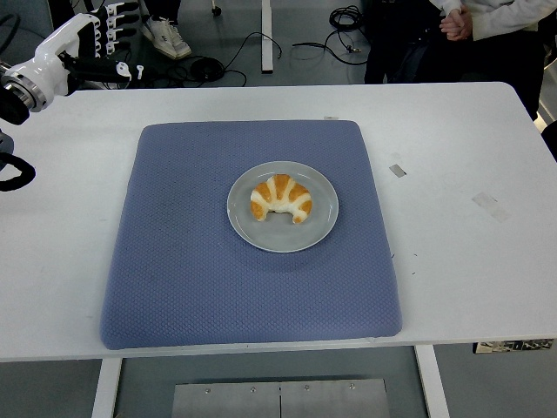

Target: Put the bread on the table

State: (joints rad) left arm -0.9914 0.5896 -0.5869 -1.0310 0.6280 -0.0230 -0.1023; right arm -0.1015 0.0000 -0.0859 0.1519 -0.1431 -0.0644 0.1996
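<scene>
The bread [281, 199], a crescent roll, lies on a grey plate [323, 228] mid-table on a blue mat [174, 270]. It looks light, soft and crushable; grip gently across its middle. The left hand [96, 43] hovers at the far left corner, fingers spread, empty.

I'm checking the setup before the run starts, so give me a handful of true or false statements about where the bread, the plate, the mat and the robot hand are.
1. The striped crescent-shaped bread lies on the round grey plate. True.
2. The plate sits directly on the bare white table. False: it sits on the blue textured mat.
3. The left hand is grasping the bread. False: it is at the table's far left corner, fingers open, holding nothing.
4. The right hand is out of view. True.
5. A person shows at the picture's top right. True.
</scene>
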